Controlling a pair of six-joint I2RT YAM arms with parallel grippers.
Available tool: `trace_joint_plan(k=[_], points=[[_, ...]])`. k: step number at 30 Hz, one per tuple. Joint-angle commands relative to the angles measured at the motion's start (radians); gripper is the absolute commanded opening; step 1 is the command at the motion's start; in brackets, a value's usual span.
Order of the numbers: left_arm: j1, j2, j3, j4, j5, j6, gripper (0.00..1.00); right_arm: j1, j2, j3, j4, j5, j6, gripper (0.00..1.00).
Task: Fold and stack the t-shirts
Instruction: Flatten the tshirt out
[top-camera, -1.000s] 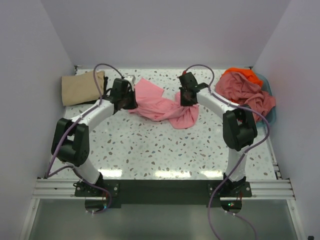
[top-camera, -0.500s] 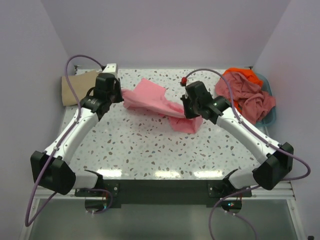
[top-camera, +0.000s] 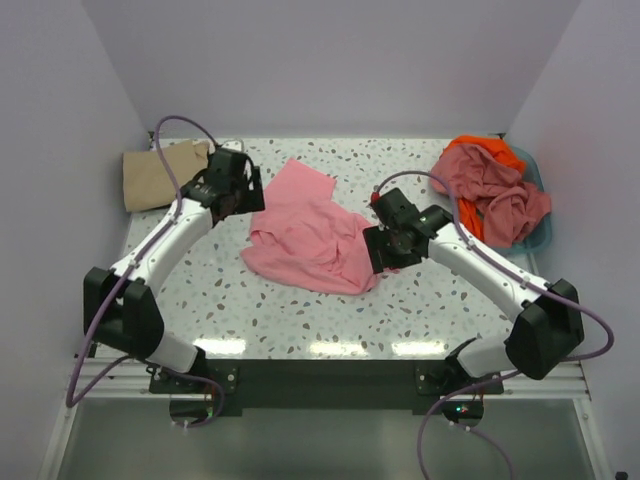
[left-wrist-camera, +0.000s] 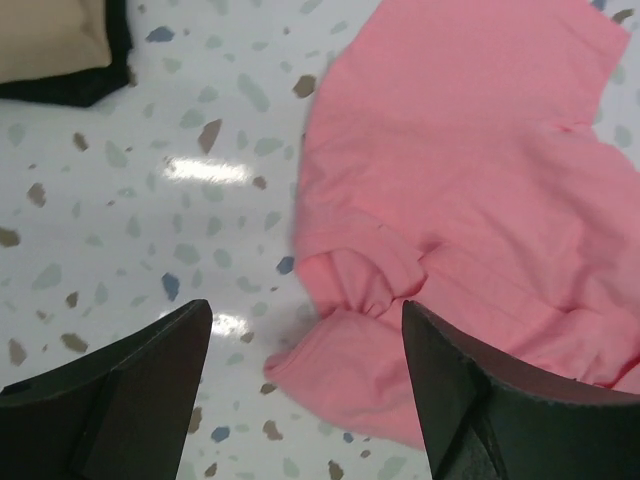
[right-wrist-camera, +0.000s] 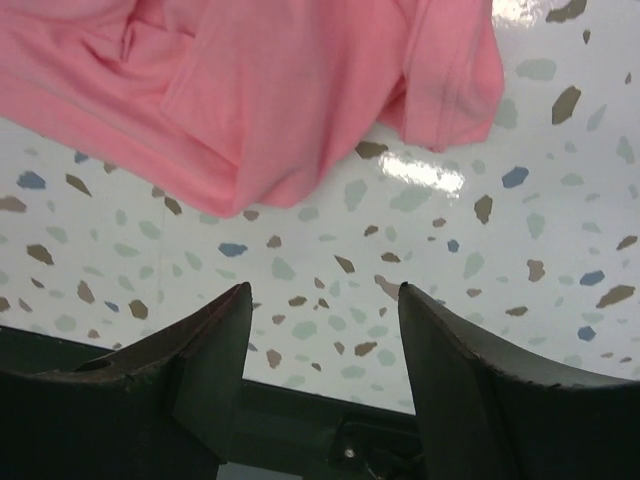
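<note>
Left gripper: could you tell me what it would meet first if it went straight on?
Probably the bunched edge of the pink shirt, on the table below the open left gripper; depth unclear.

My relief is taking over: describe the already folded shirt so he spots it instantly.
Look to the far left corner of the speckled table. The tan shirt lies there as a neat flat rectangle, unlike the bright pink shirt spread rumpled mid-table.
</note>
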Motion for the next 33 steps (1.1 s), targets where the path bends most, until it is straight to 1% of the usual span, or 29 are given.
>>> trace_joint_plan(k=[1, 2, 4, 6, 7, 10, 11, 13, 15, 17, 20, 28, 33], points=[[-0.039, 0.113, 0.121, 0.148, 0.147, 0.042, 0.81, -0.019, 0.054, 0.046, 0.152, -0.030, 0.078, 0.63], [-0.049, 0.180, 0.145, 0.141, 0.181, 0.045, 0.79, -0.022, 0.071, 0.047, 0.202, -0.041, 0.086, 0.63], [-0.087, 0.234, 0.200, 0.122, 0.214, 0.067, 0.78, -0.030, 0.115, 0.064, 0.239, -0.073, 0.098, 0.62], [-0.116, 0.279, 0.202, 0.142, 0.265, 0.079, 0.78, -0.033, 0.141, 0.079, 0.269, -0.080, 0.105, 0.62], [-0.151, 0.290, 0.196, 0.148, 0.268, 0.079, 0.78, -0.035, 0.158, 0.090, 0.273, -0.085, 0.115, 0.62], [-0.205, 0.333, 0.178, 0.162, 0.252, 0.064, 0.78, -0.045, 0.166, 0.089, 0.302, -0.105, 0.144, 0.61], [-0.211, 0.349, 0.179, 0.143, 0.224, 0.052, 0.78, -0.050, 0.166, 0.084, 0.318, -0.113, 0.153, 0.61], [-0.213, 0.353, 0.153, 0.145, 0.198, 0.018, 0.78, -0.054, 0.161, 0.060, 0.339, -0.113, 0.176, 0.61], [-0.213, 0.344, 0.117, 0.170, 0.141, 0.012, 0.77, -0.061, 0.158, 0.043, 0.364, -0.145, 0.182, 0.61], [-0.213, 0.342, 0.106, 0.175, 0.077, 0.013, 0.77, -0.062, 0.164, 0.035, 0.361, -0.154, 0.178, 0.61], [-0.213, 0.357, 0.093, 0.196, 0.046, 0.036, 0.75, -0.064, 0.160, 0.023, 0.365, -0.157, 0.176, 0.61], [-0.213, 0.429, 0.104, 0.277, 0.112, 0.108, 0.65, -0.068, 0.152, 0.011, 0.368, -0.165, 0.184, 0.61], [-0.213, 0.486, 0.132, 0.268, 0.090, 0.125, 0.61, -0.068, 0.152, 0.015, 0.359, -0.162, 0.182, 0.61]])
